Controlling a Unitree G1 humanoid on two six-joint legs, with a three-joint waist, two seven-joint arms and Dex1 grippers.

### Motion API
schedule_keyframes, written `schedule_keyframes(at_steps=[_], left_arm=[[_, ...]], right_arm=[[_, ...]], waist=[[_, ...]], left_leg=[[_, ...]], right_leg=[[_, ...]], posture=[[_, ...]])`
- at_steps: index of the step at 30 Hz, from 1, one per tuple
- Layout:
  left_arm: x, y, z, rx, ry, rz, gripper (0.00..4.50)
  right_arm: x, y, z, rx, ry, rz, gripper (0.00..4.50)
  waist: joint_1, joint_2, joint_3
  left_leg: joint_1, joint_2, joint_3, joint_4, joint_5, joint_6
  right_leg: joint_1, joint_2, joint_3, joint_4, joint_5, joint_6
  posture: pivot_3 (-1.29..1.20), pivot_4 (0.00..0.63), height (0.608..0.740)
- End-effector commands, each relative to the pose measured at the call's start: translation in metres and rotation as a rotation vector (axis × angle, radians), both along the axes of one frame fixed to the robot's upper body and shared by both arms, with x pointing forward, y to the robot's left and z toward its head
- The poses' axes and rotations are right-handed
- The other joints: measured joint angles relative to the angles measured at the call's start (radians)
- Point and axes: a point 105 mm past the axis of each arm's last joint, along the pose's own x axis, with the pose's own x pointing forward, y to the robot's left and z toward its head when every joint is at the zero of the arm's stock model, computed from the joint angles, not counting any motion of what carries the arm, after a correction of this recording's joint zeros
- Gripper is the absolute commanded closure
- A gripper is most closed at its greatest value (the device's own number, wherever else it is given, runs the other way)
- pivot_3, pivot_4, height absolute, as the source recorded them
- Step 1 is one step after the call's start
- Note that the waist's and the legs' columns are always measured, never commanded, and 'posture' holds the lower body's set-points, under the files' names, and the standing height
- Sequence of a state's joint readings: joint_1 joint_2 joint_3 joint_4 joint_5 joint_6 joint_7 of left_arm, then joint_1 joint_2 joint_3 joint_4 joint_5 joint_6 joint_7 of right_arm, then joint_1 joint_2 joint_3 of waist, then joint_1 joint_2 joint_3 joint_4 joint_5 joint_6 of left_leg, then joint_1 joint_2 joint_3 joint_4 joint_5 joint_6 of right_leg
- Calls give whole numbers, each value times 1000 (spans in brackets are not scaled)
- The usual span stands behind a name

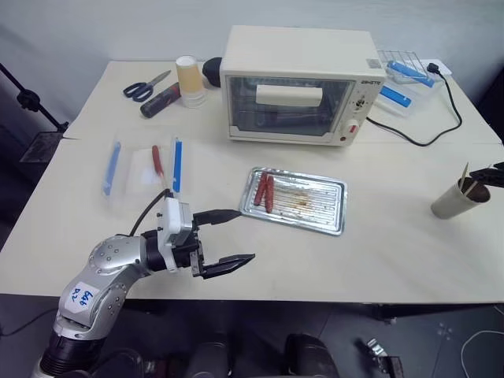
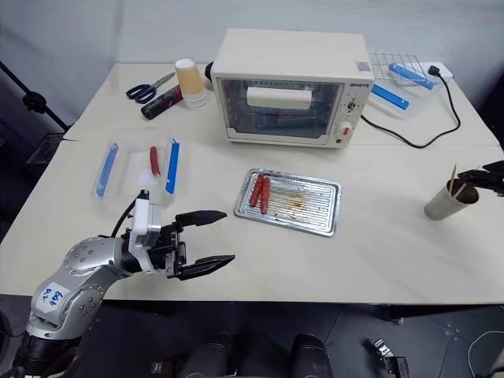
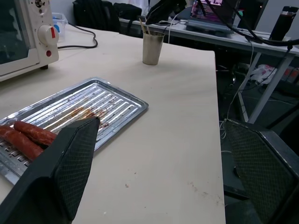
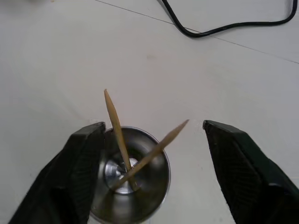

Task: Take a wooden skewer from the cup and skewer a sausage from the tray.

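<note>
The grey metal cup stands near the table's right edge with two wooden skewers leaning apart inside it, tips up. My right gripper hovers just over the cup's mouth, open, its fingers on either side of the skewers and touching neither. The silver tray lies mid-table with two sausages at its left end. My left gripper is open and level near the front edge, just left of the tray, holding nothing.
A cream toaster oven stands behind the tray, its black cable trailing right. A paper cup, scissors and a clear container with blue items sit at the back. A clear container with blue clips and a red sausage in it lies at left.
</note>
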State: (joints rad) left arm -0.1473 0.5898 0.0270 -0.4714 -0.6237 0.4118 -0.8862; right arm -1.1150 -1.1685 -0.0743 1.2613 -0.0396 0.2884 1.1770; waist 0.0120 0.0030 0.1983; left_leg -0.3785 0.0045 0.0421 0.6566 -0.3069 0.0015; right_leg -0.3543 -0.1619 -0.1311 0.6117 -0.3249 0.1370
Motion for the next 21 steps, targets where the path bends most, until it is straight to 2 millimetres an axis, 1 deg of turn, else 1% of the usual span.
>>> schedule_keyframes(at_steps=[1,3,12,21], left_arm=[[-5,-3,9,-8,-53,-17,0],[-5,-3,9,-7,-52,-16,0],[-5,-4,9,-9,-51,-16,0],[-4,-4,10,-12,-52,-15,0]], right_arm=[[-8,-7,11,-14,-22,-9,2484],[-8,-7,10,-7,-20,-10,3138],[-1,-4,3,31,-39,-37,3138],[13,4,-6,76,-65,-56,3138]], waist=[[-4,0,0],[-8,0,0],[-13,0,0],[-13,0,0]], left_leg=[[0,0,0,0,0,0],[0,0,0,0,0,0],[0,0,0,0,0,0],[0,0,0,0,0,0]], right_leg=[[0,0,0,0,0,0],[0,0,0,0,0,0],[0,0,0,0,0,0],[0,0,0,0,0,0]], posture=[[0,150,740],[0,150,740],[0,150,740],[0,150,740]])
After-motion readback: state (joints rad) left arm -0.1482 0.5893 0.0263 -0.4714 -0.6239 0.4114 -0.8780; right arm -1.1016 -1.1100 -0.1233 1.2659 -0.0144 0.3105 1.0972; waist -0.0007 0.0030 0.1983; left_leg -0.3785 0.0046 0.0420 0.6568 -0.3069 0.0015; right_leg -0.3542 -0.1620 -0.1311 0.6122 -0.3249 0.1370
